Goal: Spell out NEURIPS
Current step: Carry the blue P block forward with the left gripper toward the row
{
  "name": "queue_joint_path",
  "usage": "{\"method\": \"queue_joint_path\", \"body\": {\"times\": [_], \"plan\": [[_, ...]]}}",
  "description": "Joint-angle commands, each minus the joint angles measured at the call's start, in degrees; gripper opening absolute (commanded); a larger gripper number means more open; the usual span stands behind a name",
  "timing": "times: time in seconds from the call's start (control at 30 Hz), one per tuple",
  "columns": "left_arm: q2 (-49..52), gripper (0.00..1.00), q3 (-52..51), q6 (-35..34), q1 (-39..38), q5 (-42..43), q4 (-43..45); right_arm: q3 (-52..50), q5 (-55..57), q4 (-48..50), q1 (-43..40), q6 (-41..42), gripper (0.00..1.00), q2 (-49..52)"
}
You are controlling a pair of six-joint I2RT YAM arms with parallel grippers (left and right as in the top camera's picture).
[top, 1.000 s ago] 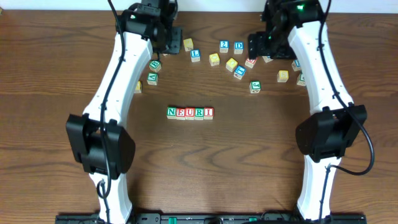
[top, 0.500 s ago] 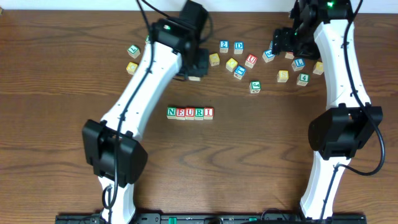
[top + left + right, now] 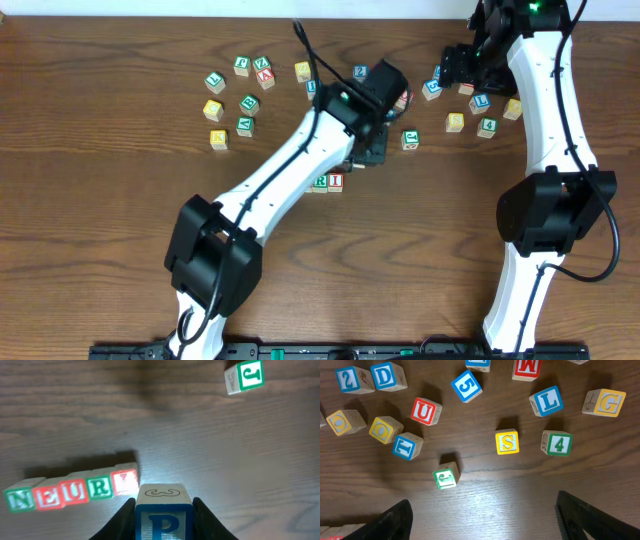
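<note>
My left gripper (image 3: 163, 510) is shut on a blue P cube (image 3: 163, 521), held just right of the row's end and above the table. The row reads green N (image 3: 20, 500), red E (image 3: 48, 496), red U (image 3: 75, 492), green R (image 3: 100, 488), red I (image 3: 125, 481). From overhead my left arm (image 3: 300, 165) covers all of the row but R (image 3: 320, 182) and I (image 3: 335, 182). A yellow S cube (image 3: 507, 442) lies among the loose cubes. My right gripper (image 3: 485, 525) hangs open over the loose cubes at the back, nothing between its fingers.
Loose cubes lie at the back: a green J (image 3: 445, 477), green 4 (image 3: 557, 443), blue L (image 3: 546, 401), yellow G (image 3: 605, 402), a spare red U (image 3: 426, 411), blue T (image 3: 406, 446), 2 (image 3: 347, 379) and D (image 3: 387, 376). Another cluster (image 3: 235, 95) sits back left.
My left arm has swung from the back-left cubes across to the middle, carrying the P cube to the row's right end. The right arm drew back to the right, then held still.
</note>
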Motion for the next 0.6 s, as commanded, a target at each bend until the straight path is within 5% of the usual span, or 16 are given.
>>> {"method": "queue_joint_path", "body": {"times": [0.0, 0.57], "plan": [[-0.7, 0.27, -2.7, -2.6, -1.0, -3.6, 1.6, -0.4, 0.5, -0.2, -0.2, -0.8, 0.87, -0.6], [-0.7, 0.27, -18.0, -11.6, -1.6, -4.5, 18.6, -0.4, 0.5, -0.3, -0.1, -0.8, 0.88, -0.6]]}}
